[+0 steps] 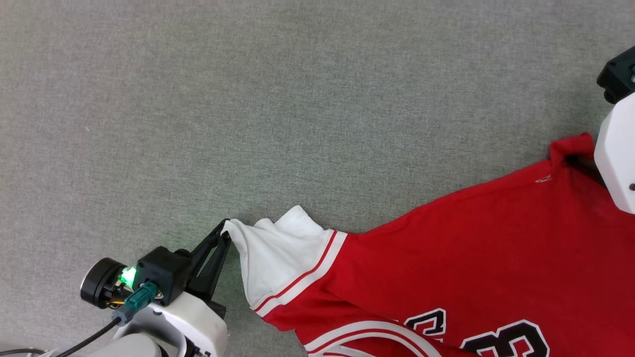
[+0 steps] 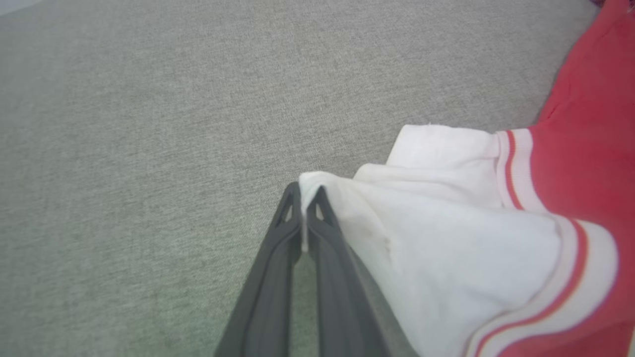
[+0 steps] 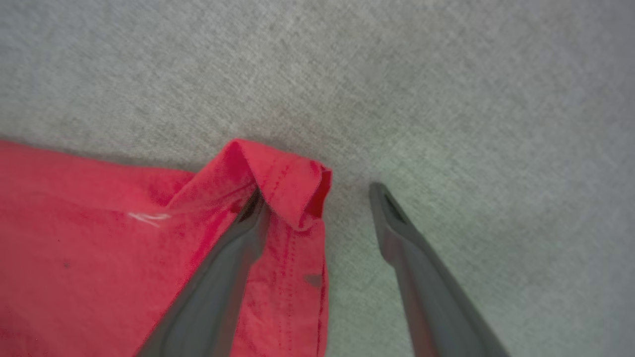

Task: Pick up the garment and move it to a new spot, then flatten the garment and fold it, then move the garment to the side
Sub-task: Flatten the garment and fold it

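- Grey woven cloth covers the bench (image 1: 248, 99); the red garment (image 1: 471, 238) lies along its near right part, cut off at the bottom and right edges of the head view, so the chest lettering is only partly readable.
- A pale right forearm (image 1: 617, 148) hides the garment's far corner there.
- The left claw (image 1: 225, 233) reaches in low from the near left, clenched on the tip of the white sleeve (image 2: 446, 238), which is drawn out leftward.
- The right claw (image 3: 317, 193) is released: one finger is tucked under the folded red hem corner (image 3: 287, 188), the other rests over bare bench just beside it.
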{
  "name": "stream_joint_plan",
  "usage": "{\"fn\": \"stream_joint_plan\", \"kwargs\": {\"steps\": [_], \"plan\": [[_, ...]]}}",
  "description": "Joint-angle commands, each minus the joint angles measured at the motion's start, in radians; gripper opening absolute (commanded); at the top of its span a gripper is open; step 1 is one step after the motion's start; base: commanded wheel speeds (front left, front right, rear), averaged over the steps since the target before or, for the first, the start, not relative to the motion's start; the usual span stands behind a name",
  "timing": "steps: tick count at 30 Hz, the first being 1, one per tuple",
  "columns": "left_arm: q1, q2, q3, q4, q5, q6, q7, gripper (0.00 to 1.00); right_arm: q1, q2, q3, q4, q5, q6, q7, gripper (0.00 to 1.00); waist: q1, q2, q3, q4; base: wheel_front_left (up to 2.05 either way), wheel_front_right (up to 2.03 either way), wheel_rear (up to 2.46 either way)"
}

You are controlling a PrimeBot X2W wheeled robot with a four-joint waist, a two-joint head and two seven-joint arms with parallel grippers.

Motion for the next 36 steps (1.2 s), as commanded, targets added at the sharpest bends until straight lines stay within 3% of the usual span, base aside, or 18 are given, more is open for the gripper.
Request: {"fn": "stream_joint_plan", "kwargs": {"steps": [1, 6, 7, 8, 20, 26, 36], "plan": [[-0.016, -0.008, 0.002, 0.005, 0.007, -0.001, -0.007, 0.0, 0.005, 0.01, 0.023, 0.033, -0.002, -0.001, -0.013, 1.0, -0.0001, -0.0001, 0.018, 0.012, 0.0, 0.0, 0.0], [-0.023, -0.023, -0.002, 0.02, 0.007, -0.008, -0.008, 0.0, 0.071, 0.036, 0.104, 0.114, 0.023, -0.001, -0.048, 1.0, -0.0001, -0.0001, 0.02, 0.013, 0.0, 0.0, 0.0], [-0.021, -0.024, -0.003, 0.024, 0.005, -0.009, -0.008, 0.0, 0.071, 0.039, 0.115, 0.117, 0.029, -0.001, -0.063, 0.16, -0.0001, -0.0001, 0.016, 0.011, 0.0, 0.0, 0.0], [-0.02, -0.025, -0.004, 0.028, 0.004, -0.011, -0.008, 0.0, 0.064, 0.036, 0.125, 0.115, 0.03, -0.001, -0.081, 0.0, -0.0001, -0.0001, 0.01, 0.008, 0.0, 0.0, 0.0], [0.017, -0.013, -0.004, 0.072, -0.006, -0.016, -0.021, 0.0, -0.009, -0.04, 0.114, 0.031, 0.084, -0.001, -0.382, 0.0, -0.0001, -0.0001, -0.184, -0.048, 0.0, 0.0, 0.0], [-0.034, 0.008, 0.034, 0.057, 0.0, -0.006, -0.025, 0.0, 0.019, -0.019, 0.062, 0.025, 0.054, -0.001, -0.533, 0.0, -0.0001, -0.0001, -0.258, -0.088, 0.0, 0.0, 0.0], [-0.24, 0.003, 0.113, 0.08, 0.029, -0.045, 0.005, 0.0, -0.046, 0.068, -0.026, 0.006, -0.056, -0.001, -0.623, 0.0, -0.0001, -0.0001, -0.248, -0.148, 0.0, 0.0, 0.0]]}}
